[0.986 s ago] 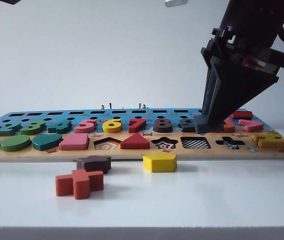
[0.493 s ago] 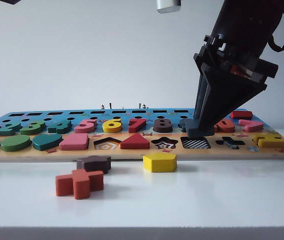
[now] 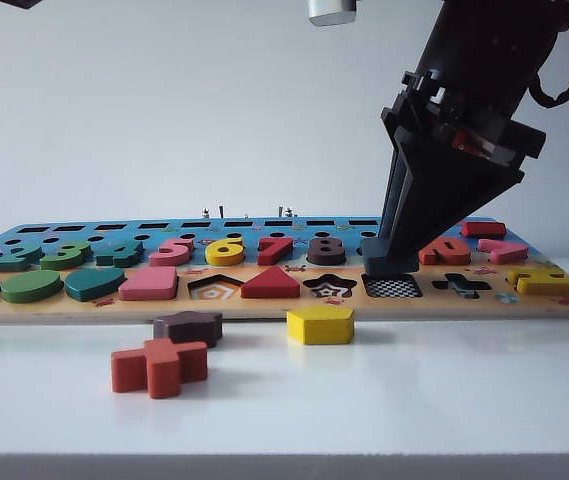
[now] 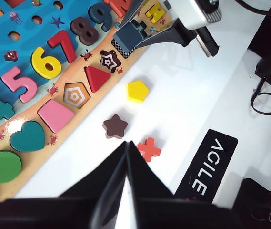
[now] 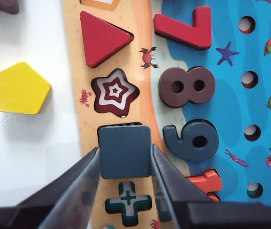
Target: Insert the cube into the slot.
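My right gripper (image 3: 388, 258) is shut on the cube (image 3: 388, 254), a flat dark navy square block, with one finger on each side (image 5: 125, 157). The cube (image 5: 125, 151) hangs just above the slot (image 3: 392, 286), the square cut-out with a checkered floor in the wooden board (image 3: 264, 306). From the right wrist, the cube covers nearly all of the slot; only a thin checkered strip (image 5: 121, 124) shows. The left wrist view also shows the cube (image 4: 130, 36) over the slot (image 4: 118, 47). My left gripper (image 4: 125, 143) is shut and empty, high over the white table.
A yellow pentagon block (image 3: 320, 324), a brown star block (image 3: 188, 326) and a red cross block (image 3: 160, 365) lie loose on the table in front of the board. The star cut-out (image 3: 330, 286) and cross cut-out (image 3: 461, 285) flank the slot. Number pieces stand behind.
My right gripper has carried the cube leftward and toward the board's front edge, from beside the number pieces to over the checkered slot. The left arm has stayed still.
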